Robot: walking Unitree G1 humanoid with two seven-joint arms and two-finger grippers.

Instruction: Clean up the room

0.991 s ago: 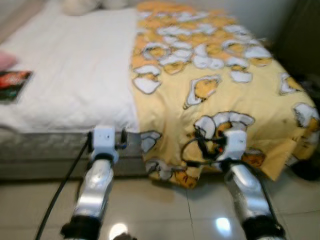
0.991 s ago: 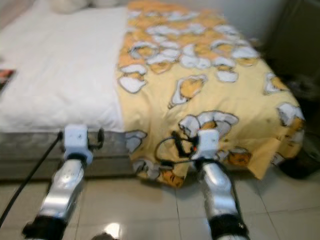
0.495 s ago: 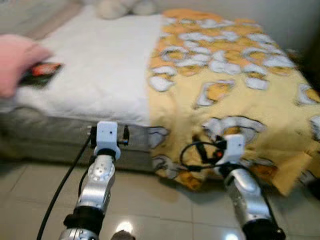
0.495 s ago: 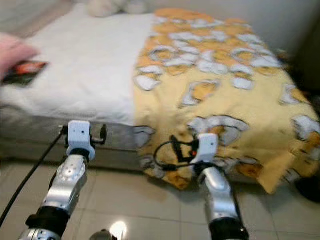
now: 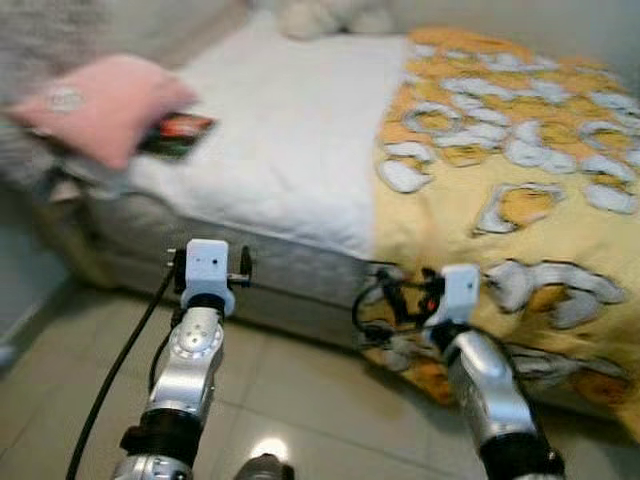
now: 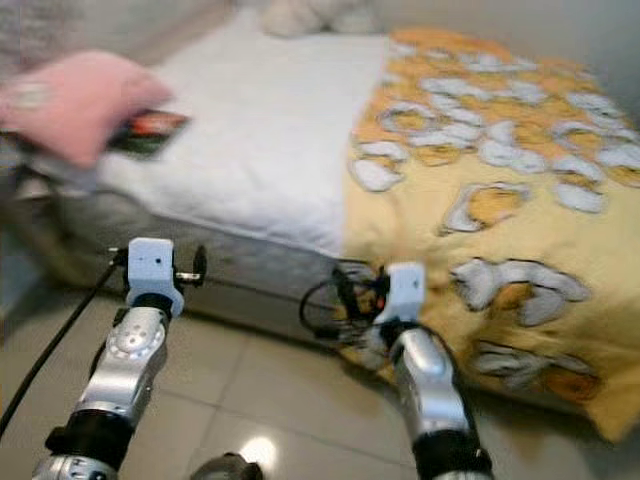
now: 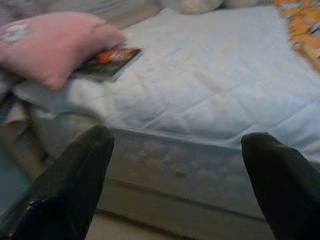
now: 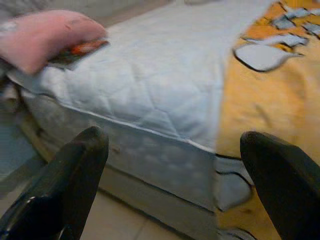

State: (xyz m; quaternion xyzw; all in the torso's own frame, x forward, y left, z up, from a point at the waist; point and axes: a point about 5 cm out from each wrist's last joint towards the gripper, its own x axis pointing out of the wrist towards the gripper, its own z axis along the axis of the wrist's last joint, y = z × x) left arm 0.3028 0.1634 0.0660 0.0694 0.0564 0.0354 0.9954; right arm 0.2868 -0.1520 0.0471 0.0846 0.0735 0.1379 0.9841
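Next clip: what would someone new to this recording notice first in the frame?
The bright yellow blanket with its cartoon print covers the right half of the bed and hangs over the edge toward the floor. At the bed's left corner a pink pillow partly covers a dark red booklet on the white mattress. The left gripper and right gripper, jaws open, point at the bed.

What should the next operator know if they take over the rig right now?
Left gripper: open, holding nothing, raised before the bed's near edge.
Right gripper: open, holding nothing, near the hanging edge of the yellow blanket.
Things: pink pillow at the bed's left corner, partly over a dark book or packet; the blanket covers the right half of the white mattress; a plush toy lies at the far end.
Done: nothing visibly tidied.
Left: pillow, flat item, blanket.
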